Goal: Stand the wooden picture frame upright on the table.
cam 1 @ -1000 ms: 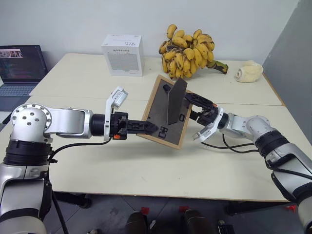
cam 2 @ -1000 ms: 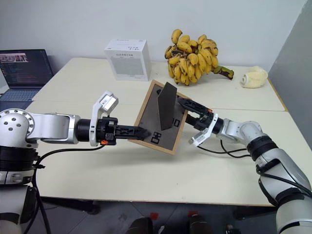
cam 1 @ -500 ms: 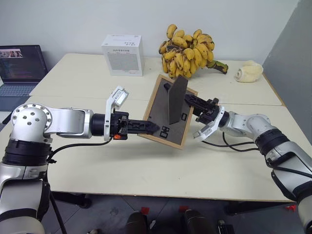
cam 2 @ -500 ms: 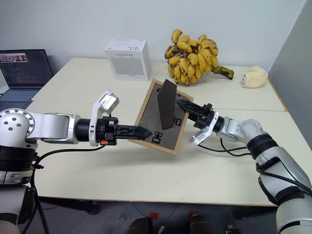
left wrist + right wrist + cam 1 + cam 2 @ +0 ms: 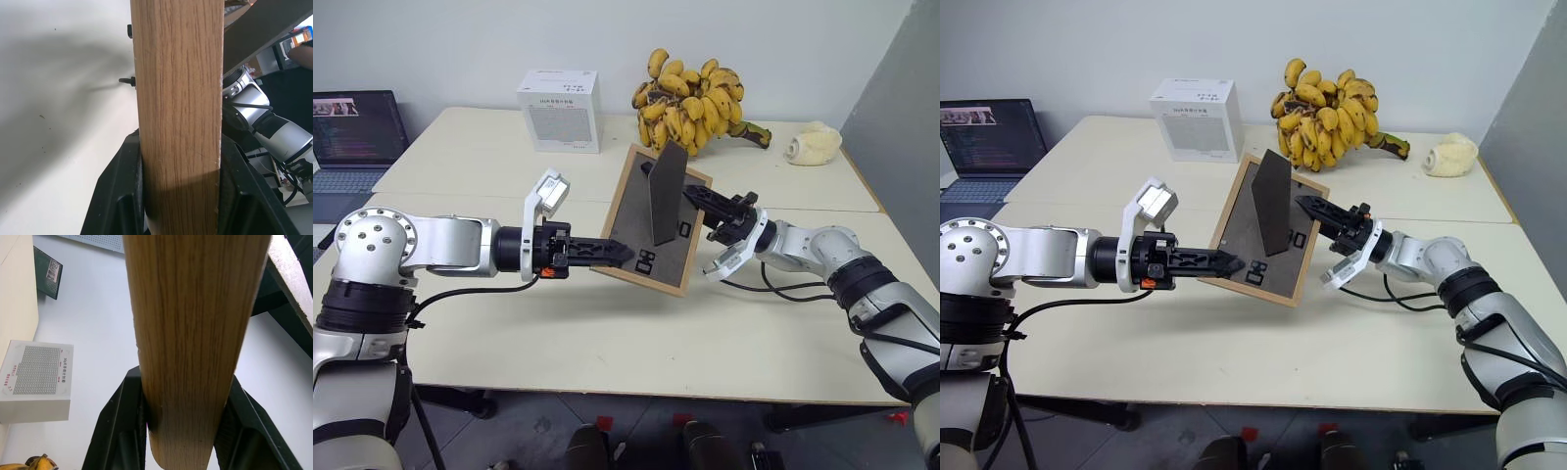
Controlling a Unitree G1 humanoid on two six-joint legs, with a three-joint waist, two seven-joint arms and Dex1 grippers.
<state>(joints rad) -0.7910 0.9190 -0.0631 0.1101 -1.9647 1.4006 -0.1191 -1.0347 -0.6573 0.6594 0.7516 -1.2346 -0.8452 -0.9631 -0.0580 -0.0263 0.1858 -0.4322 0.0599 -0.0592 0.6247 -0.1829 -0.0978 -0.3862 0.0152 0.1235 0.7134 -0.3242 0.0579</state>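
Note:
The wooden picture frame (image 5: 632,217) hangs tilted in the air above the table (image 5: 607,333), its dark grey back towards me and its fold-out stand (image 5: 667,192) swung out. My left gripper (image 5: 617,252) is shut on the frame's lower left edge; the left wrist view shows the wood edge (image 5: 178,98) clamped between the black fingers (image 5: 120,196). My right gripper (image 5: 701,201) is shut on the frame's right edge, and in the right wrist view the wood (image 5: 190,333) sits between its fingers (image 5: 120,431). The picture side is hidden.
A white box (image 5: 559,110) and a big bunch of bananas (image 5: 690,103) stand at the back of the table. A pale lump (image 5: 813,145) lies at the back right. A laptop (image 5: 352,132) sits off the left side. A seam crosses the tabletop behind the frame.
My right gripper's fingers, spread wide a second ago, have closed on the frame's right edge. The frame now stands a little steeper. The left gripper keeps its hold.

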